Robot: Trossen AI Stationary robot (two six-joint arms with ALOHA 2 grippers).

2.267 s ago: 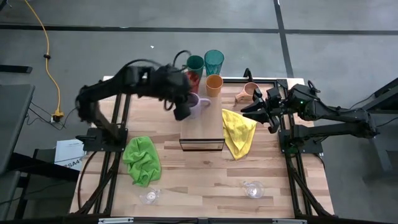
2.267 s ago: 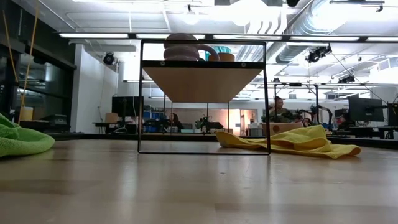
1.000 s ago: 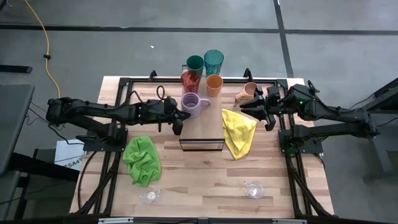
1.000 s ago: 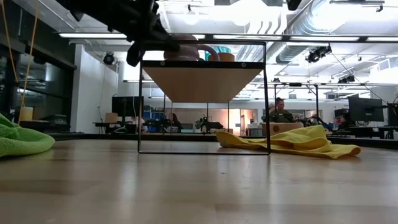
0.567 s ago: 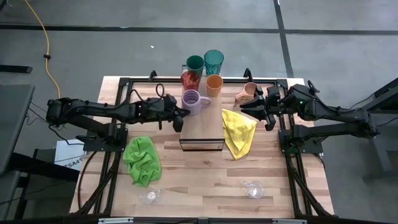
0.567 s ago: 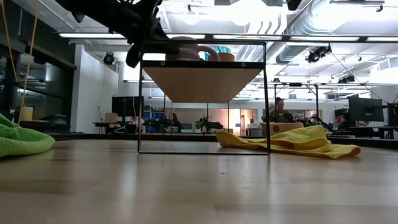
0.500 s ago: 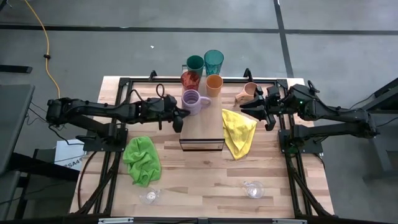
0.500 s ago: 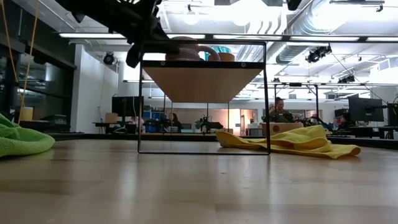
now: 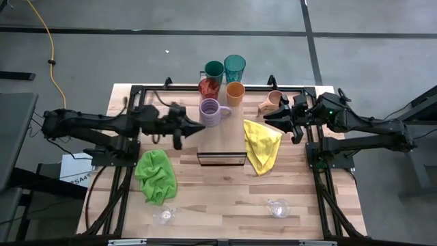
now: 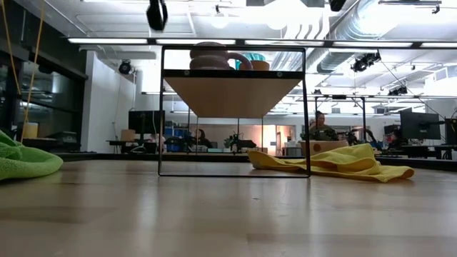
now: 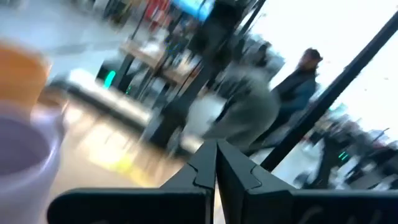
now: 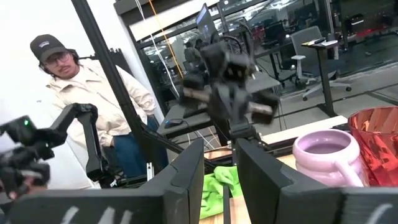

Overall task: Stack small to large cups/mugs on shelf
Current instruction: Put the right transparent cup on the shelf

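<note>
The lavender mug (image 9: 214,111) stands by its base on the far end of the light-wood shelf (image 9: 222,145); it also shows in the low view (image 10: 208,57). My left gripper (image 9: 199,127) is shut and empty, level beside the shelf's left side, just left of the mug (image 11: 22,163). My right gripper (image 9: 274,122) is open and empty, next to the tan mug (image 9: 274,101) at the table's far right. Two teal tumblers (image 9: 235,67), a red tumbler (image 9: 209,89) and an orange cup (image 9: 235,92) stand on the shelf's far end. Two clear glasses (image 9: 278,207) stand near the front edge.
A yellow cloth (image 9: 263,145) lies right of the shelf and a green cloth (image 9: 156,176) to its front left. A person (image 12: 68,93) stands beyond the table's left side in the right wrist view. The bare tabletop (image 9: 225,195) lies in front of the shelf.
My left gripper has drawn back from the lavender mug toward the table's left edge and gone up, almost leaving the top of the low view. The mug stays on the shelf.
</note>
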